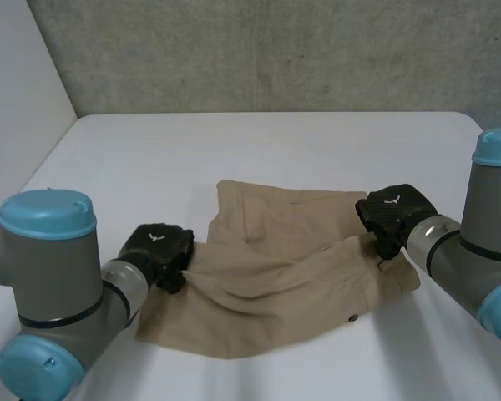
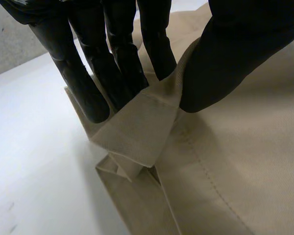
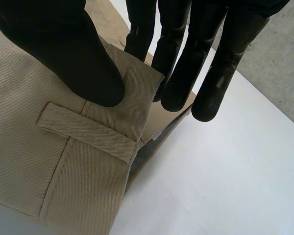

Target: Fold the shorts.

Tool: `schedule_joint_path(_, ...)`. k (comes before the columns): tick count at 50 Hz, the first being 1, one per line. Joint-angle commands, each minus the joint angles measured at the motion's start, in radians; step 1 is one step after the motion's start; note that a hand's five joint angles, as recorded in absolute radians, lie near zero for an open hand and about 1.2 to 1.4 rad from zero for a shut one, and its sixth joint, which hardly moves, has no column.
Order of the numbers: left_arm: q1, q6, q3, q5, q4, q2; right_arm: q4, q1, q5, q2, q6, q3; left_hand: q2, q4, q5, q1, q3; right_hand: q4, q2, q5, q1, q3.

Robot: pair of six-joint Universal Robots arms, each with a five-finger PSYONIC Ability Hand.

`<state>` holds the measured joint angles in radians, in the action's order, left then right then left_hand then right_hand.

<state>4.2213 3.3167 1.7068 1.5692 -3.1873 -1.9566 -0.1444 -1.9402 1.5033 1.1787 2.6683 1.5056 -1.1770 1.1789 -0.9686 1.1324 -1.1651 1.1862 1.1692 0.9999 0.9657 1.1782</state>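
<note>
Head view: left hand [image 1: 156,248], right hand [image 1: 392,209] pinch opp. shorts [image 1: 275,276] edges.

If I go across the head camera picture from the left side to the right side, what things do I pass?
left arm → left hand, pinching one end of the cloth → tan shorts → right hand, pinching the other end → right arm
</note>
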Motion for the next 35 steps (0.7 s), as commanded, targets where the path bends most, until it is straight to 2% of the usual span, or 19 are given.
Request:
schedule_joint_path(1,-0.018,0.001,-0.03,-0.005,0.004,0.034,-0.004,-0.003,0.003,0.012,-0.028,-0.011,-0.219,0.217,-0.253,0.264,-0.231,0.21,0.227,0.222,0.431,0.218)
schedule_joint_path(7,0.002,0.007,-0.155,-0.011,0.007,0.084,-0.004,-0.039,0.009,0.009,-0.125,-0.097,-0.219,0.217,-0.253,0.264,-0.231,0.21,0.227,0.222,0.431,0.218)
schedule_joint_path(11,0.035,0.012,-0.306,-0.009,0.013,0.052,0.032,-0.048,0.009,0.009,-0.108,-0.217,-0.219,0.217,-0.253,0.264,-0.231,0.21,0.227,0.222,0.431,0.218)
schedule_joint_path(14,0.074,0.02,-0.581,-0.005,0.026,-0.025,0.203,-0.057,0.009,0.015,0.005,-0.397,-0.219,0.217,-0.253,0.264,-0.231,0.21,0.227,0.222,0.431,0.218)
schedule_joint_path(18,0.088,0.014,-0.832,-0.003,0.006,-0.039,0.383,-0.054,0.002,0.041,0.111,-0.53,-0.219,0.217,-0.253,0.264,-0.231,0.21,0.227,0.222,0.431,0.218)
schedule_joint_path(22,0.085,0.012,-0.958,0.005,-0.075,-0.018,0.5,-0.051,0.002,0.061,0.145,-0.588,-0.219,0.217,-0.253,0.264,-0.231,0.21,0.227,0.222,0.431,0.218)
schedule_joint_path(29,0.082,0.012,-0.871,0.028,-0.161,0.088,0.505,-0.051,0.002,0.088,0.145,-0.584,-0.219,0.217,-0.253,0.264,-0.231,0.21,0.227,0.222,0.431,0.218)
schedule_joint_path(35,0.072,0.012,-0.541,0.023,-0.167,0.176,0.358,-0.045,-0.014,0.099,0.137,-0.486,-0.219,0.217,-0.253,0.264,-0.231,0.21,0.227,0.222,0.431,0.218)
